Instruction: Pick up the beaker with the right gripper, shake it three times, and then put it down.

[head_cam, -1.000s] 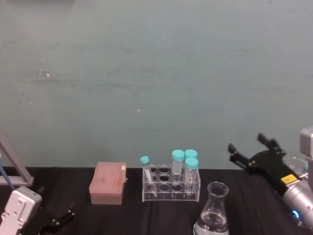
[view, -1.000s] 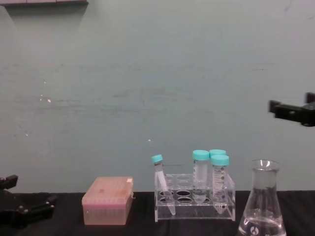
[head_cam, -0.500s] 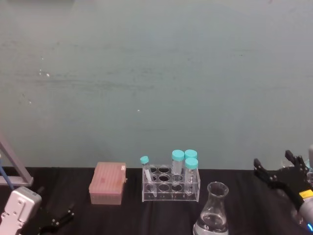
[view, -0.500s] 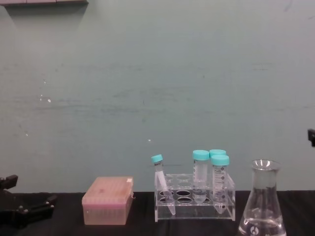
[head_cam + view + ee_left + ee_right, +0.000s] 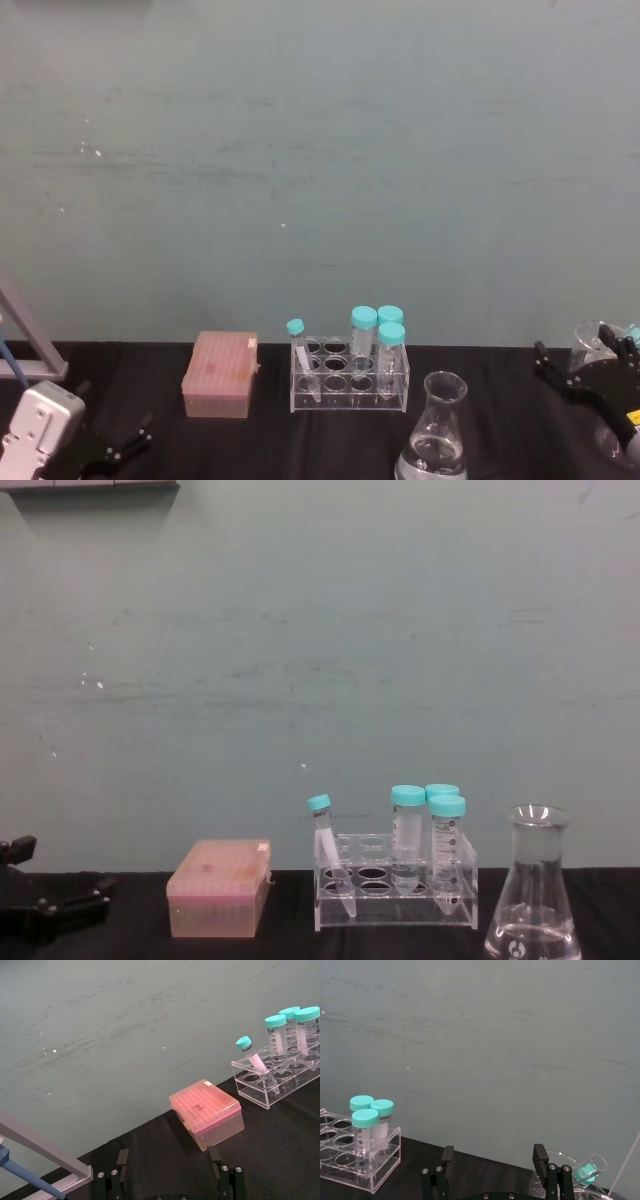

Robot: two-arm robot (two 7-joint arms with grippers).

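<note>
I see the right end effector (image 5: pixel 585 365) low at the bench's (image 5: pixel 500 440) right edge, fingers spread, holding nothing — bare black bench lies between it and the beaker (image 5: pixel 438 430). The beaker stands upright near the front edge, just right of the tube rack (image 5: pixel 349 378), clear glass, a little liquid inside. The left end effector (image 5: pixel 45 912) rests far left, released.

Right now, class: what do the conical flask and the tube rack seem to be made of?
Conical flask: probably glass; clear and glossy, with liquid visible through its wall. Tube rack: likely clear acrylic; transparent flat panels with bright edges, the tubes showing through.
</note>
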